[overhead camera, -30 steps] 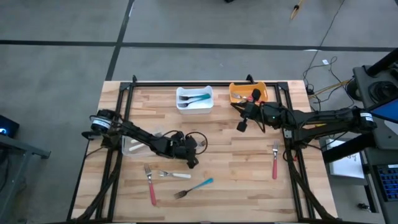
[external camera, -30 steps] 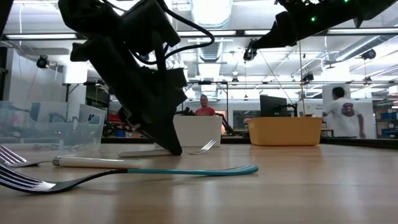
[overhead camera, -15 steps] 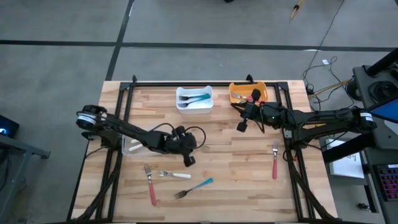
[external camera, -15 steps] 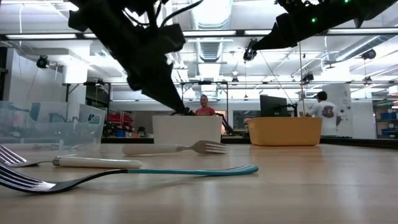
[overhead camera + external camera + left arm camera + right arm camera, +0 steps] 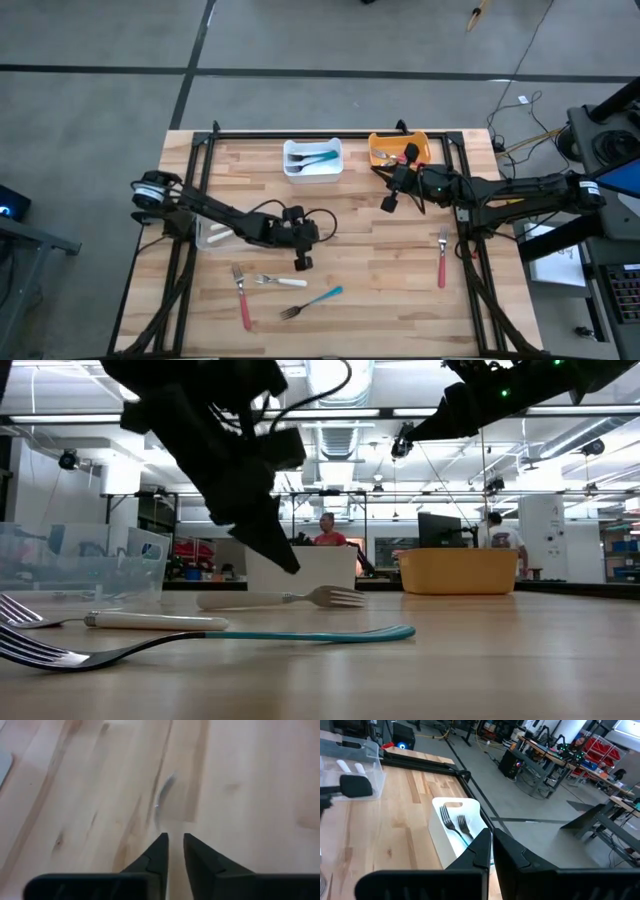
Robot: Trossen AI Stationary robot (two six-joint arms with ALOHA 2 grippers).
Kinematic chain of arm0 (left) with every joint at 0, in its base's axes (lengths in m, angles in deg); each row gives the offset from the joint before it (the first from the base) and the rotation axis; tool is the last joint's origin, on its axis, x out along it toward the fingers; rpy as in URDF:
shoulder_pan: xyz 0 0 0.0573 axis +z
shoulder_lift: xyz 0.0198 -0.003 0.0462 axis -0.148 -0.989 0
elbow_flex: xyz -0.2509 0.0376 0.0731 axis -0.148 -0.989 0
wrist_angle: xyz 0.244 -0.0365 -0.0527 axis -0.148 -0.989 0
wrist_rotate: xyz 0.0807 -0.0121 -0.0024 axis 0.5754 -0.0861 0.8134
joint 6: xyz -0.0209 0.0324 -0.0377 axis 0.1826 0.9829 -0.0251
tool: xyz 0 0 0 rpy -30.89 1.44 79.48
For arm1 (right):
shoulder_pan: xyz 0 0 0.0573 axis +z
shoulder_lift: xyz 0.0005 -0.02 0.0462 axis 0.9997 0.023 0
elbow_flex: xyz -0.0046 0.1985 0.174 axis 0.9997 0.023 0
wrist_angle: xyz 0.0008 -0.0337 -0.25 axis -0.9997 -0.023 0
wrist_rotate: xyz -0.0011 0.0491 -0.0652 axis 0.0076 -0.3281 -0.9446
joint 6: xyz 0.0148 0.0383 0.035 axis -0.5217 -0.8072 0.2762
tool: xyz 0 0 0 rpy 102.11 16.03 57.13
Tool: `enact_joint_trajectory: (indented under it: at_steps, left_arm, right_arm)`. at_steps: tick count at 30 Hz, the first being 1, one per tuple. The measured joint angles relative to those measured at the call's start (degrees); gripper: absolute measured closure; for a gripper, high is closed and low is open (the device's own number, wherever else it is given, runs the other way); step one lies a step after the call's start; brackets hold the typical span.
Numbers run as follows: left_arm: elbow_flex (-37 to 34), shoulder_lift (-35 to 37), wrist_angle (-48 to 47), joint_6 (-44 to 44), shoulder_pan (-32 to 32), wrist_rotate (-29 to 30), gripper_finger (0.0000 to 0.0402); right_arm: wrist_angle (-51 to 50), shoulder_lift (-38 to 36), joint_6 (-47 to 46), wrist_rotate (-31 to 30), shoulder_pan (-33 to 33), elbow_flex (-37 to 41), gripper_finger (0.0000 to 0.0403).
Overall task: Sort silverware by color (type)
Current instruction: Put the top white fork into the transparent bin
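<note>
My left gripper (image 5: 302,263) (image 5: 290,565) hangs a little above the middle of the table, pointing slantwise down, its fingers (image 5: 175,840) a narrow gap apart with nothing between them. Right under it a white-handled fork (image 5: 280,598) lies flat on the wood, its metal head (image 5: 163,800) beyond the fingertips. My right gripper (image 5: 388,203) (image 5: 492,837) is shut and empty, held high near the orange bin (image 5: 398,148). More silverware lies near the front: a red-handled fork (image 5: 243,300), a white-handled piece (image 5: 280,281) and a teal fork (image 5: 312,301) (image 5: 200,640).
A white bin (image 5: 313,158) (image 5: 455,827) at the far edge holds two teal-handled forks. A clear bin (image 5: 213,232) (image 5: 350,760) at the left holds white-handled pieces. Another red-handled fork (image 5: 441,262) lies at the right. Black frame rails (image 5: 190,200) run along the table's sides.
My left gripper has risen off the table and rolled about its own line, coming away from the white-handled fork. The fork, which stood tilted with its head raised under the fingertips, now lies flat on the wood.
</note>
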Motion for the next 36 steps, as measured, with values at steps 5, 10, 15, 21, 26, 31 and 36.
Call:
enact_joint_trajectory:
  at_steps: [5, 10, 15, 21, 26, 31, 36]
  left_arm:
    - [0.0, -2.0, 0.8, 0.4, 1.0, 0.6, 0.031]
    - [0.0, -3.6, 1.5, 0.9, 1.3, 0.5, 0.0287]
    - [0.0, -5.4, 1.6, 1.0, 1.3, 0.1, 0.0291]
    - [0.0, -5.9, 2.0, 0.6, 1.2, -0.1, 0.0364]
    - [0.0, -5.6, 1.6, -0.5, 1.4, 0.1, 0.0385]
    - [1.5, -4.3, 0.0, -3.1, 1.4, -2.3, 0.0391]
    - [6.5, 0.5, -8.6, -2.3, 1.2, -3.1, 0.0391]
  right_arm:
    - [-0.1, 0.0, 0.0, 0.0, 0.0, 0.0, 0.0394]
    - [-0.1, 0.0, 0.2, -0.1, 0.0, 0.0, 0.0394]
    - [-0.1, 0.0, 0.7, -0.1, 0.0, 0.0, 0.0394]
    - [-0.1, 0.0, 0.7, -0.1, 0.0, 0.0, 0.0394]
    - [-0.1, 0.0, 0.9, -0.1, 0.0, 0.0, 0.0394]
    - [-0.1, 0.0, 0.9, -0.1, 0.0, 0.0, 0.0394]
    - [-0.1, 0.0, 1.0, -0.1, 0.0, 0.0, 0.0394]
